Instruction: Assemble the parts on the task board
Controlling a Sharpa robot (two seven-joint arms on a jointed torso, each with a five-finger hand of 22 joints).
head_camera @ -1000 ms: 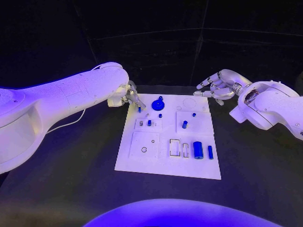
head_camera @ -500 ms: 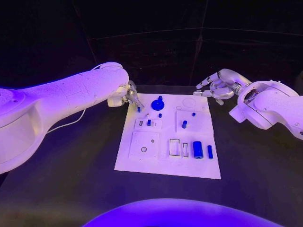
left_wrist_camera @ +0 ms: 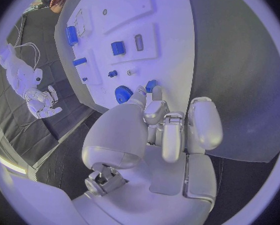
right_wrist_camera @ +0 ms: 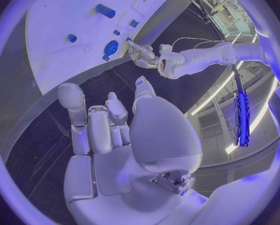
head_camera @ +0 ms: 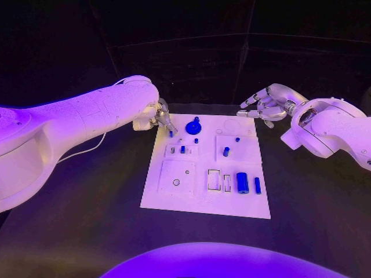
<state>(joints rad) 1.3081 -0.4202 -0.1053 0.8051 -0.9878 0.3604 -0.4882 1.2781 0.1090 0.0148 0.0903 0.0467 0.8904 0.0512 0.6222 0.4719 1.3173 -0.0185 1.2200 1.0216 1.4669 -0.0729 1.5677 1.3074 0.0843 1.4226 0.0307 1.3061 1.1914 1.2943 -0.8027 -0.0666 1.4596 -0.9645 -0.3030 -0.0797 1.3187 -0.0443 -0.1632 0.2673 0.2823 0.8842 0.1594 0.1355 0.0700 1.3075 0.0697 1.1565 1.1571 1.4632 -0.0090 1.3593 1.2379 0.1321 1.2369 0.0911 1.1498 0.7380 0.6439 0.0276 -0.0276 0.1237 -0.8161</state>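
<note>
Fingers (left_wrist_camera: 153, 92) hovering by upright blue peg (left_wrist_camera: 151, 85)

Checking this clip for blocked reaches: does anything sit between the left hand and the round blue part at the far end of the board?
Nothing visible does. The left hand hovers at the far left corner of the white board, and the round blue part lies just beside its fingertips with only bare board between them.
</note>
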